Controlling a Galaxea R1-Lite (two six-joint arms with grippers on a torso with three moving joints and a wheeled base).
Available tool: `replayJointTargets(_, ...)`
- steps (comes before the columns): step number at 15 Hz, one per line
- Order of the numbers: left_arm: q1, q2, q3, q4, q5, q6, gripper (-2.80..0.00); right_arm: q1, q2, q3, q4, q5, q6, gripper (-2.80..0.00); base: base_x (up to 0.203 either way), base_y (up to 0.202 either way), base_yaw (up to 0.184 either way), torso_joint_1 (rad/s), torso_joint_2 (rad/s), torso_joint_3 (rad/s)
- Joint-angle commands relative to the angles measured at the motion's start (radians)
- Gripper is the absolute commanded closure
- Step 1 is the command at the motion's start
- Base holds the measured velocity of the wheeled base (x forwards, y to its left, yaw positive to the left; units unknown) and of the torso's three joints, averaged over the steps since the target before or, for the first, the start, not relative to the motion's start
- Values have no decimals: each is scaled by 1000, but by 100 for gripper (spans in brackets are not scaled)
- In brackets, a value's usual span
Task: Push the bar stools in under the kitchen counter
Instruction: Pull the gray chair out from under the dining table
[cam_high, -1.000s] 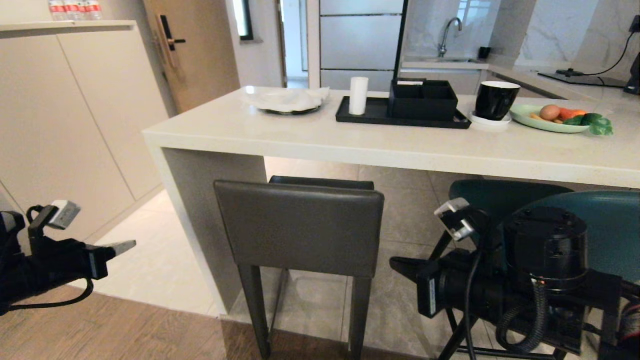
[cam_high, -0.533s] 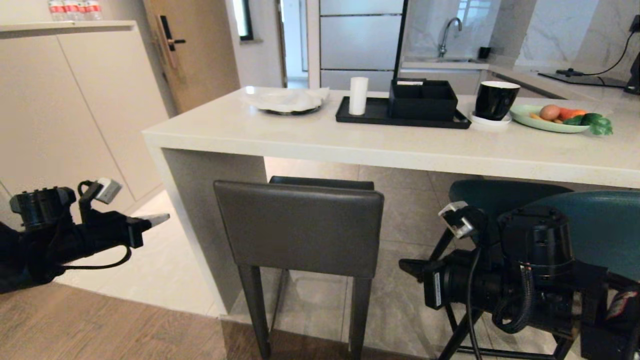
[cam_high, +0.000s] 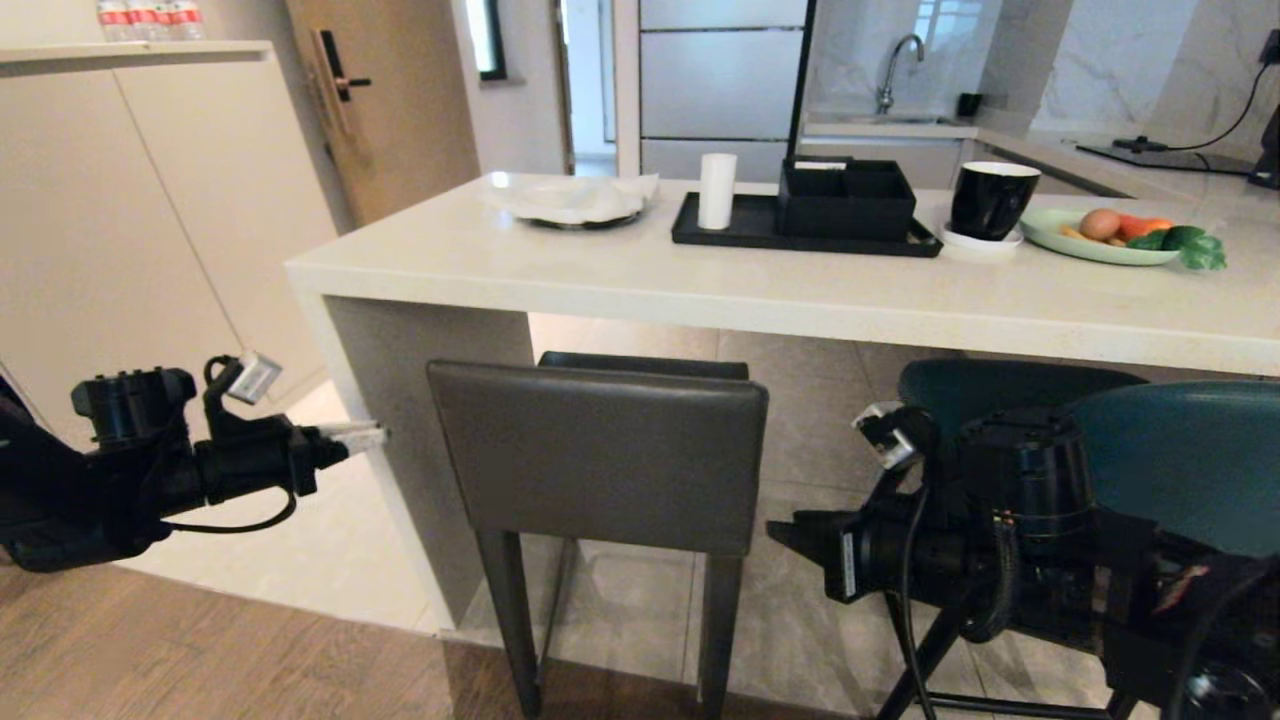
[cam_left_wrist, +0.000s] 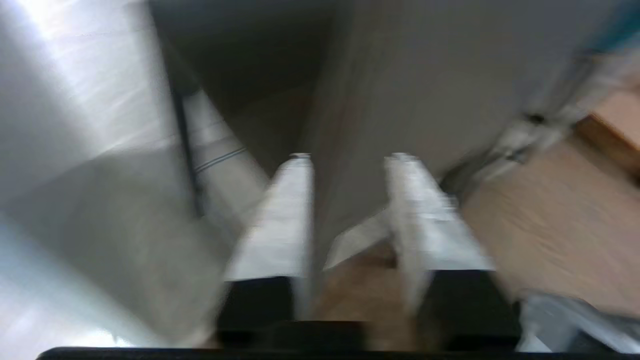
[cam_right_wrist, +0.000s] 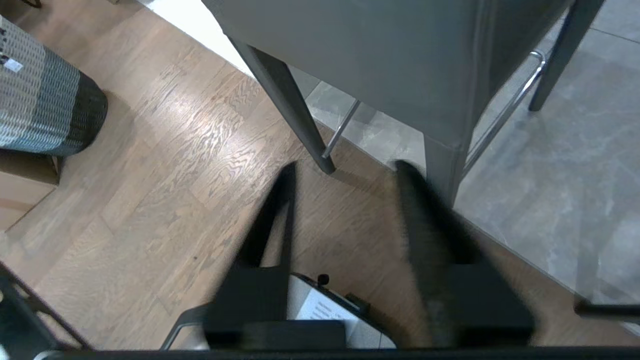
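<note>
The dark-grey bar stool (cam_high: 600, 455) stands at the kitchen counter (cam_high: 700, 285), its seat partly under the slab and its low square back facing me. The teal bar stool (cam_high: 1190, 460) is at the right, also partly under the slab, largely hidden by my right arm. My left gripper (cam_high: 365, 435) is open, level with the grey back and just left of it, in front of the counter's side panel. In the left wrist view the left gripper (cam_left_wrist: 350, 160) holds nothing. My right gripper (cam_high: 785, 535) is open and empty, low to the right of the grey stool (cam_right_wrist: 380, 55).
On the counter are a cloth-covered plate (cam_high: 575, 200), a black tray (cam_high: 800, 235) with a white cup and black box, a black mug (cam_high: 992, 200) and a green plate of vegetables (cam_high: 1110, 240). Beige cabinets (cam_high: 130, 230) stand left. A woven basket (cam_right_wrist: 45, 100) sits on the wood floor.
My left arm has risen and swung right, from out by the cabinets to just beside the grey stool's back. Both grippers have gone from shut to open. The right arm shifted slightly.
</note>
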Motion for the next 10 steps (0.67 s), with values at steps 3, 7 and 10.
replayJointTargets(3,7,65,-16,-82,-116,-4,-280,-13,165,-11,-206,6,14,-280,0,0,0,0,0,0)
replayJointTargets(7,-1,140,-45,-222,-211,-13,-280,-58,320,73,-599,134,17,-280,0,0,0,0,0,0)
replayJointTargets(10,-28,222,-84,-367,-222,-53,-280,-110,380,99,-701,245,14,-280,0,0,0,0,0,0)
